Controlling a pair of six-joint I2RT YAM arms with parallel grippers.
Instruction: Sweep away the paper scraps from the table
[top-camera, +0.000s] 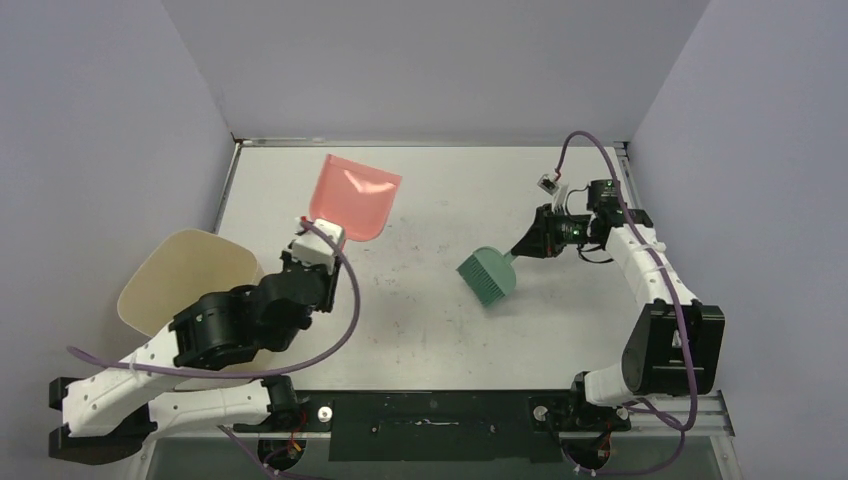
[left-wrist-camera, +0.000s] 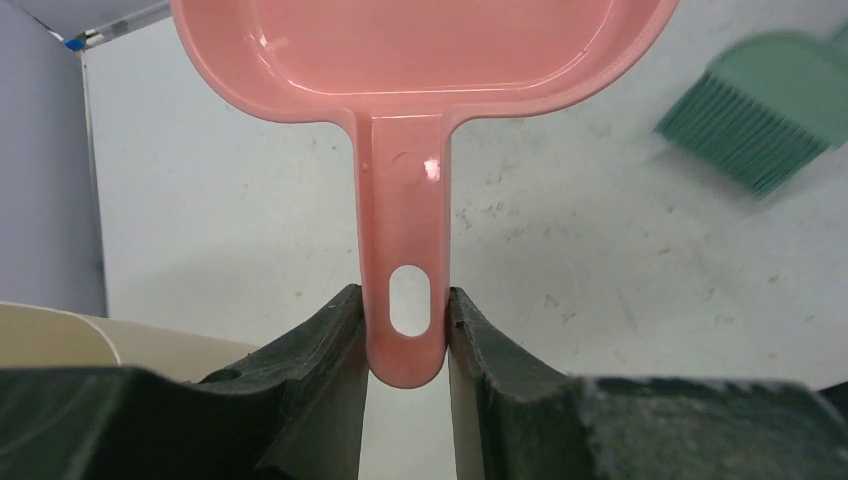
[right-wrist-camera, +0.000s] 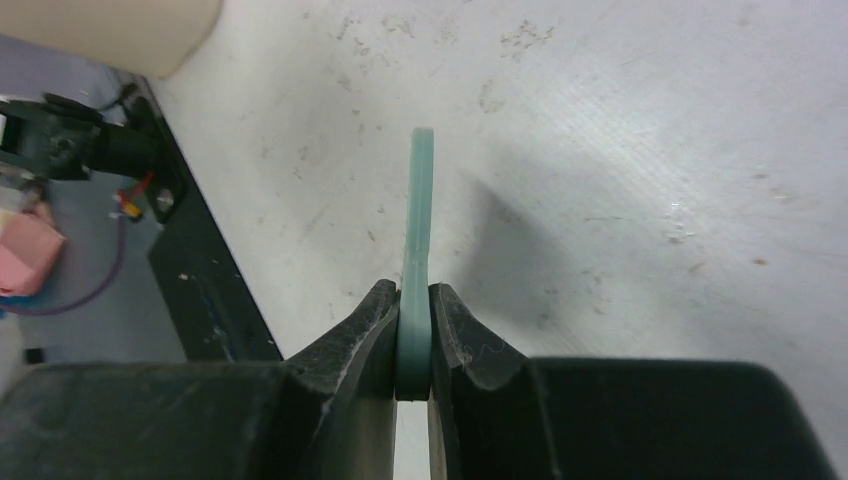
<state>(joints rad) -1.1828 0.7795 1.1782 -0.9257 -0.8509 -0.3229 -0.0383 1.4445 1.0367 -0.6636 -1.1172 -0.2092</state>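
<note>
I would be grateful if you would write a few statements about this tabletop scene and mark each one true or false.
1. The left gripper is shut on the handle of the flat pink plastic dustpan. True.
2. The right gripper is open and empty. False: it is shut on the handle of the teal hand brush.
3. Paper scraps fill the dustpan. False: no scraps show in it.
4. In the top view, the beige round-cornered bin is left of the dustpan. True.
5. The brush lies between the bin and the dustpan. False: it is right of the dustpan, over the white table.
</note>
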